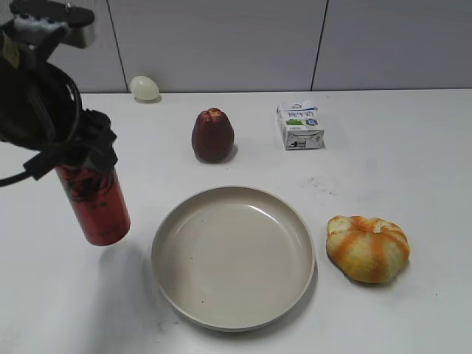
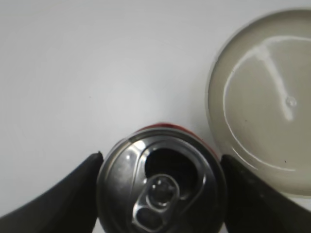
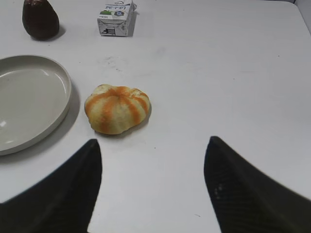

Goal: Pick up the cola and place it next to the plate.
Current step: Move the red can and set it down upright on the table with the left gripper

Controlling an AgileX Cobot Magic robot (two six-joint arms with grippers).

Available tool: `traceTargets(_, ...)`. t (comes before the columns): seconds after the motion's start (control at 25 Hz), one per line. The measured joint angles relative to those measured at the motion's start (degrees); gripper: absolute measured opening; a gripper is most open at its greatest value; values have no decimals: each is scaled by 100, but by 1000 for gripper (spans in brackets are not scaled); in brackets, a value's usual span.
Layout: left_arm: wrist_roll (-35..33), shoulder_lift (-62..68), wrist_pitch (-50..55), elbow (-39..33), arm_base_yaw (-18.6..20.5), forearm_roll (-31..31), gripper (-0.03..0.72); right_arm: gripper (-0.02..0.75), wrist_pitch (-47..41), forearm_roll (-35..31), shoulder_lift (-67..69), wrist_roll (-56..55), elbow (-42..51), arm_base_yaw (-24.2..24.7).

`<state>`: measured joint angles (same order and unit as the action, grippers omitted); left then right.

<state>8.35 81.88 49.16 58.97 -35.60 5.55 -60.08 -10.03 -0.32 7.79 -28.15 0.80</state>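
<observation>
The left gripper (image 1: 87, 158) clamps the cola (image 1: 96, 204) near its top, one dark finger (image 2: 58, 194) pressed to each side of the can, whose silver pull-tab lid fills the bottom of the left wrist view. In the exterior view the slim red can with black lettering leans slightly, its base toward the plate; a soft shadow spreads on the white table (image 1: 398, 155) beneath it, and whether the base touches the surface cannot be told. The can is at the left of the scene, just beside the plate (image 1: 177, 295) but apart from it, a strip of bare table showing between them.

The plate, a large round beige dish with a raised rim, lies at the front centre. To its right, near the rim but not touching, lies a round orange-and-yellow striped bread roll. Behind the plate stands a dark red fruit (image 1: 212, 135), and to the right of that a small white drink carton (image 1: 300, 125) with blue and green print. A pale egg-shaped object (image 1: 144, 88) rests at the back left, close to the grey wall.

The right gripper (image 3: 153, 194) hovers above bare table with its fingers spread wide apart and holding nothing, the bread roll just ahead of it and the plate's edge to its left.
</observation>
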Motion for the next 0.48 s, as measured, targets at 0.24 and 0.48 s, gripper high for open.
traceTargets(0.24,463,0,-388,-462,-446,228,530,531,0,0,0,0,0,0)
traceTargets(0.48,711,0,-633,-679,-671,256,530,531,0,0,0,0,0,0)
